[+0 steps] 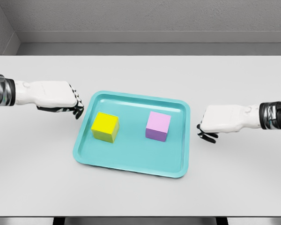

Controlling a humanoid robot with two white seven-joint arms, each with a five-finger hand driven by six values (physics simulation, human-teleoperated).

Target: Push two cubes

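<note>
nearest to us lies the bare front of the table; beyond it the tray sits a little skewed, its long sides slanting down to the right; inside it we see the yellow cube toward the left wall and the pink cube right of the middle, both flat on the tray floor, well apart from each other and touching neither wall; neither is held.

our right hand comes in from the right and hangs just outside the tray's right rim, apart from it; its dark fingertips curl down and inward at the tray end and grasp nothing. a little farther back, our left hand hangs just beside the tray's upper left corner; its fingers are likewise bent under, empty, close to the rim but we cannot tell whether they touch it.

we judge the step in hand to be the approach: both hands flank the tray and no cube is contacted yet, so the pushing proper is not begun. the next move, as we read it, calls for each hand to clear the raised rim and come in behind its nearer cube, left to yellow, right to pink; the contact should be low and square on the outer face, lest a cube turn or tip; the tray itself looks light and may slide if a hand catches the rim.
</note>
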